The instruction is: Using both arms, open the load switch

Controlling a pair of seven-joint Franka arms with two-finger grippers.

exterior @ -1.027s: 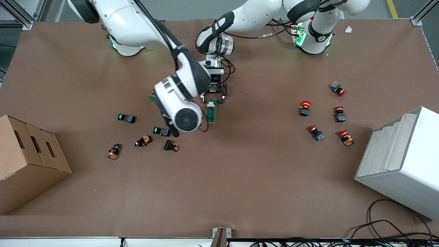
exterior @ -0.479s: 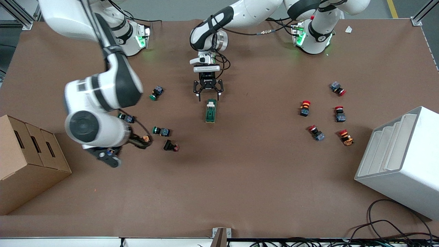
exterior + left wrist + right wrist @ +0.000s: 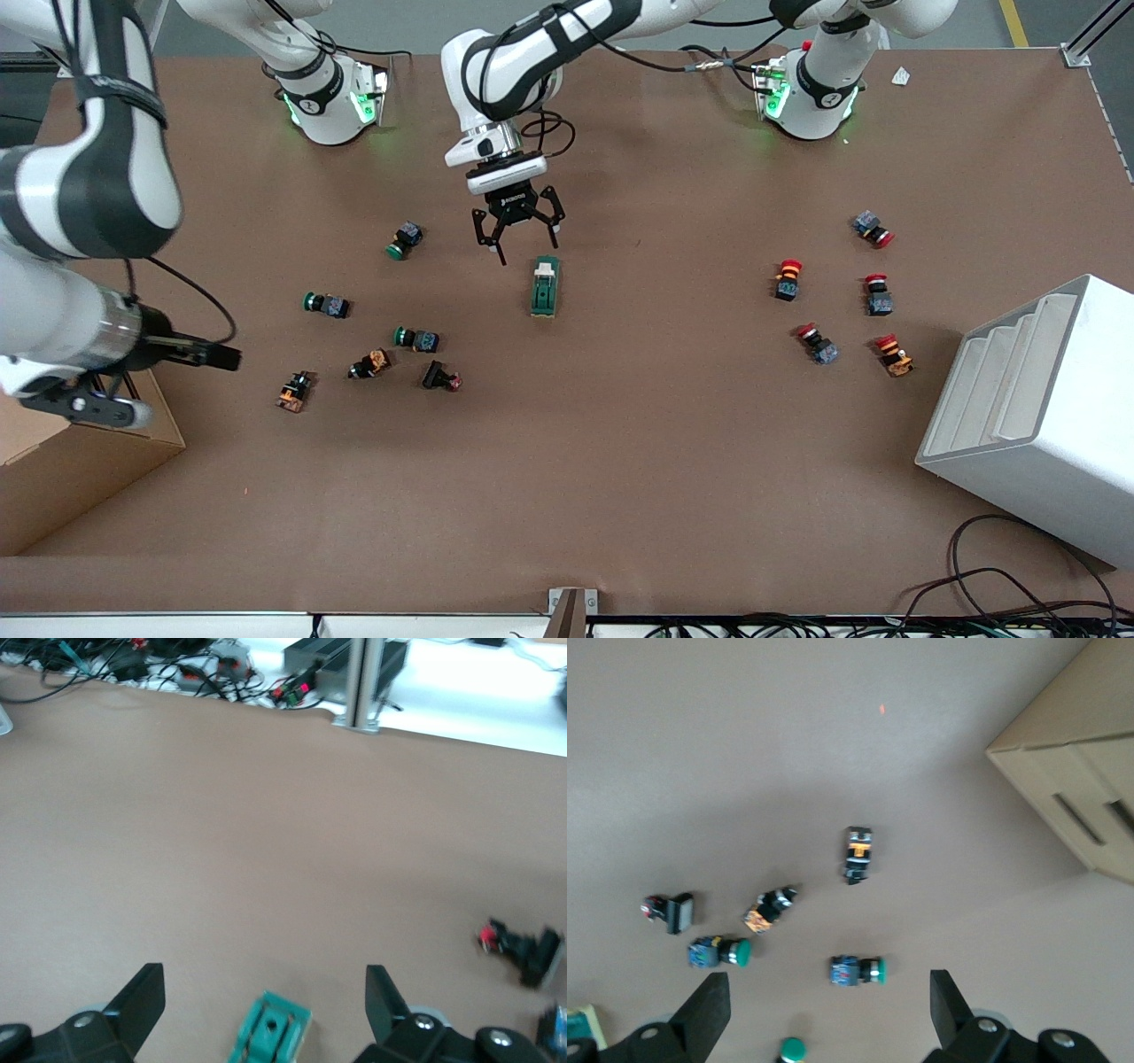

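The load switch (image 3: 545, 285), a dark green oblong block with a white toggle, lies on the brown table near the middle. My left gripper (image 3: 518, 232) hangs open well above the table, back from the switch toward the bases, touching nothing. In the left wrist view the switch (image 3: 270, 1038) shows low between the spread fingers of the left gripper (image 3: 264, 983). My right gripper (image 3: 830, 990) is open and empty, high in the air near the cardboard box, looking down on the green push-buttons. A corner of the switch (image 3: 579, 1024) shows at that view's edge.
Green push-buttons (image 3: 326, 305) and small orange and black parts (image 3: 370, 363) lie toward the right arm's end. Red push-buttons (image 3: 788, 278) lie toward the left arm's end. A cardboard box (image 3: 89, 452) and a white slotted bin (image 3: 1036, 416) stand at the table's ends.
The right arm swung away from over the load switch to the cardboard-box end of the table. The left gripper lifted off the switch's end and drew back toward the bases.
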